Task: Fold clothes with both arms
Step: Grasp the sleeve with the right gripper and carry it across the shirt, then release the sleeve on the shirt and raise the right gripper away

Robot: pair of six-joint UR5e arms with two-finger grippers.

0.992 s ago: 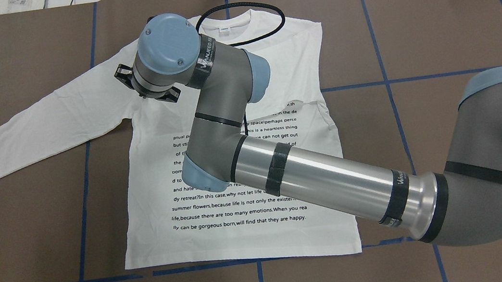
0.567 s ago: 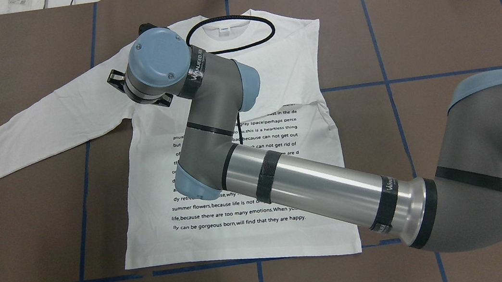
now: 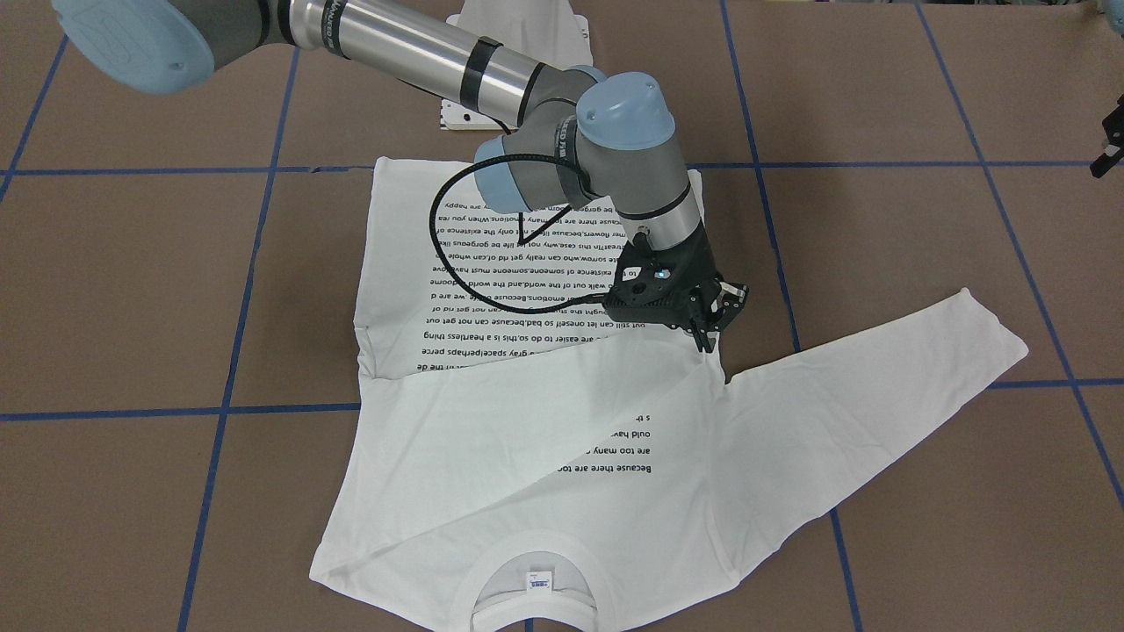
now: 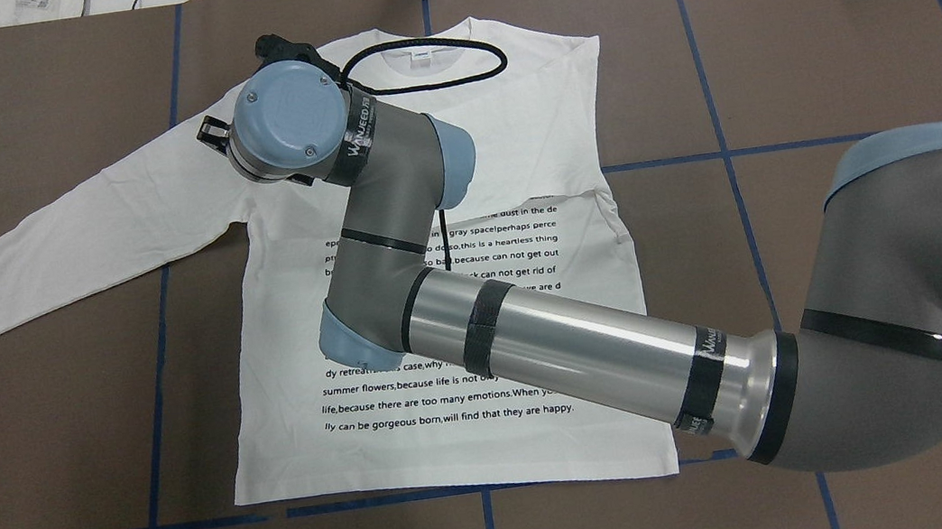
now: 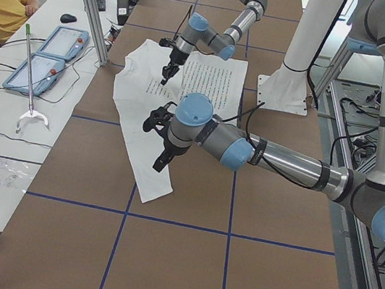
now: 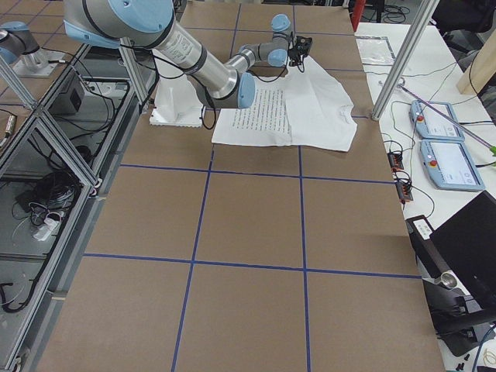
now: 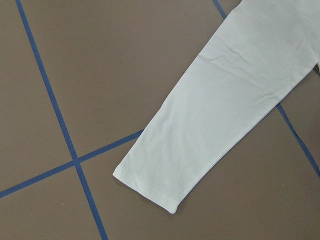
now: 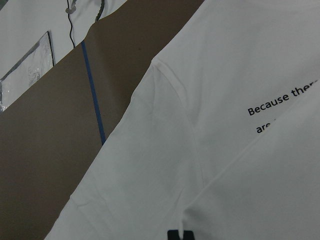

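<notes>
The right arm (image 4: 573,351) is reaching in from the right of the overhead frame across the white long-sleeved T-shirt (image 4: 460,457). Over the last second its wrist has been sliding only a little toward the left of the frame and slightly lower, staying over the shoulder where the spread sleeve (image 4: 68,245) is joining the body. The shirt itself is not shifting: hem, sleeve and printed lines are lying where they lay a second ago, flat on the brown table (image 4: 819,73), text side up, collar toward the top of the overhead frame. In the front-facing view the right gripper (image 3: 705,338) is pointing down just above the armpit, centre right of the frame. Its fingers are showing as a narrow pair, closed on the cloth. Cloth is rising to their tips. The left gripper (image 3: 1108,149) is only peeking in at the right edge of that frame, well apart from the shirt, and I cannot tell how its jaws are standing. Its wrist camera is looking down on the cuff (image 7: 150,185) from above. Judgement: this is already a pinch, not just positioning. The right arm seems to be laying the other sleeve across the shirt and the left lining up on the cuff end of the spread sleeve, for folding it inward.
</notes>
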